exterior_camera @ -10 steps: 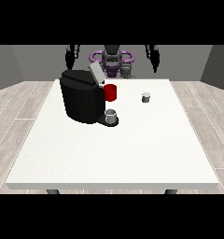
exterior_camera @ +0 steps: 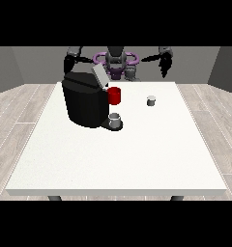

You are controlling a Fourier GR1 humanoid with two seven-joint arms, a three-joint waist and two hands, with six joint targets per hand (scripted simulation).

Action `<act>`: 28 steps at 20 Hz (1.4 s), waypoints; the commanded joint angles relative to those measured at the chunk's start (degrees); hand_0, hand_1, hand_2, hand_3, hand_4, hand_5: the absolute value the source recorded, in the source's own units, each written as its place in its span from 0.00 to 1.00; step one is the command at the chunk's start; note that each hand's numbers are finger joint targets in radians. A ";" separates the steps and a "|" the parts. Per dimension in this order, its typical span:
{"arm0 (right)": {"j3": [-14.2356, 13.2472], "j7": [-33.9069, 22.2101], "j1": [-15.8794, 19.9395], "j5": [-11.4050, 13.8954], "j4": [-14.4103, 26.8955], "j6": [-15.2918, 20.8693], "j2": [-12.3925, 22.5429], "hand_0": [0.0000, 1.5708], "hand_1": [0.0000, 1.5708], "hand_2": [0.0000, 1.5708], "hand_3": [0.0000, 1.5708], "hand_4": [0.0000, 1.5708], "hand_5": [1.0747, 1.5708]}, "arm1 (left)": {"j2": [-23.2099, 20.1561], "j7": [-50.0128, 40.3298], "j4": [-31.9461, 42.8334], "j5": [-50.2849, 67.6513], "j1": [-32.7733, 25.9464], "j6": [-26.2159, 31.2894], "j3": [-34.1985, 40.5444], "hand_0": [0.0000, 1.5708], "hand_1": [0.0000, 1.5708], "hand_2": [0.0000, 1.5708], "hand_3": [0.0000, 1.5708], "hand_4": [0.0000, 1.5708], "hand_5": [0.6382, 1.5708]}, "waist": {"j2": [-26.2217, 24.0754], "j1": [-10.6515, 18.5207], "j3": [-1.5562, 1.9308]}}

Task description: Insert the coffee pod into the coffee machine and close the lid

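A black coffee machine stands on the left part of the white table, its grey lid tilted up and open. A red part shows at its front, and a small grey cup sits on its base. The coffee pod, a small grey cylinder, stands upright on the table to the right of the machine. The hand at the view's right hangs raised behind the table's far edge, well away from the pod. The hand at the view's left is raised behind the machine.
The robot's torso stands behind the table's far edge. Wooden floor surrounds the table on both sides.
Both hands stay raised at about the same places. The pod and machine have not moved.
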State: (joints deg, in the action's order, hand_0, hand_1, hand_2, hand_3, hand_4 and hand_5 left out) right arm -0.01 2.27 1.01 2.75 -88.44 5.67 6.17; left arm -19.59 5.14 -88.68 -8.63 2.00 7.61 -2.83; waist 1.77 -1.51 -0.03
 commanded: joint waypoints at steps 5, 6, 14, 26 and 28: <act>3.58 -2.22 2.58 5.57 -3.34 2.32 -0.41 0.00 0.00 0.00 0.00 0.00 1.00 | -8.68 -2.09 11.02 -4.38 9.61 4.91 3.97 0.00 0.00 0.00 0.00 0.00 1.00 | 3.80 -6.53 0.00; 3.57 -1.79 4.21 5.88 -2.89 3.09 -1.13 0.00 0.00 0.00 0.00 0.00 1.00 | -8.12 -0.96 12.19 -6.84 10.16 3.99 2.39 0.00 0.00 0.00 0.00 0.00 1.00 | 5.31 -6.44 0.00; 4.26 0.58 4.35 4.94 -0.17 3.57 -4.48 0.00 0.00 0.00 0.00 0.00 1.00 | -8.17 1.01 23.67 -12.22 15.32 5.25 1.65 0.00 0.00 0.00 0.00 0.00 1.00 | 7.97 -7.22 0.03; 0.37 -5.13 14.77 5.25 7.31 4.14 -3.81 0.00 0.00 0.00 0.00 0.00 1.00 | -2.57 5.22 34.39 -25.44 23.84 -7.37 -1.28 0.60 0.60 0.61 0.44 0.05 1.00 | 11.26 -4.94 0.01; 2.95 -3.08 12.66 7.71 8.71 5.88 -5.78 0.00 0.00 0.00 0.00 0.00 1.00 | -3.81 6.18 34.66 -27.45 25.55 -7.68 -1.84 0.57 0.57 0.61 0.52 0.24 1.00 | 10.71 -5.25 0.02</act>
State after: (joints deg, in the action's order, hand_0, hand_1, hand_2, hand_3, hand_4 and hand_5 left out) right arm 1.99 -1.12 12.76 8.76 -81.98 10.11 1.63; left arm -24.08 10.09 -55.82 -32.19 25.04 2.82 -3.38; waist 12.17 -6.93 -0.01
